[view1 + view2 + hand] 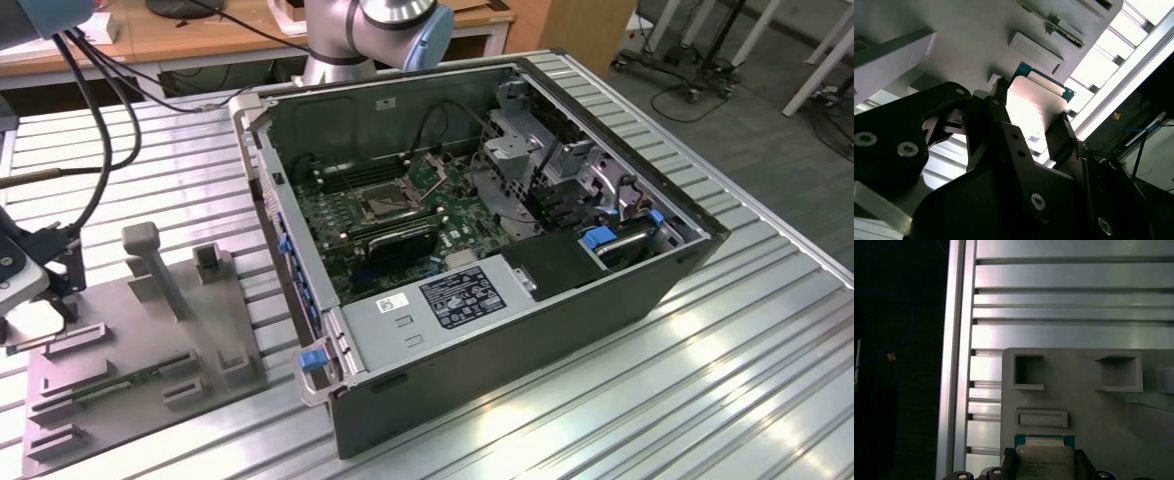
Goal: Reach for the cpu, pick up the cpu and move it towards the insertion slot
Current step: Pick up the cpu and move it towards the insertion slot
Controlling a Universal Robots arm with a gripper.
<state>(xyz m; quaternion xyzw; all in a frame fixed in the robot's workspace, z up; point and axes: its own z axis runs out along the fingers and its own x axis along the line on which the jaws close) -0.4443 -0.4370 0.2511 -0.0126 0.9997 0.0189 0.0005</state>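
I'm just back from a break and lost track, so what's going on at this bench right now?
The robot arm's end effector is over the grey tray at the exterior view's left. Both wrist views show its fingers closed against two opposite edges of the cpu. Whether the chip is lifted clear of the tray cannot be told. The insertion slot sits on the green board inside the open computer case, well apart from the end effector.
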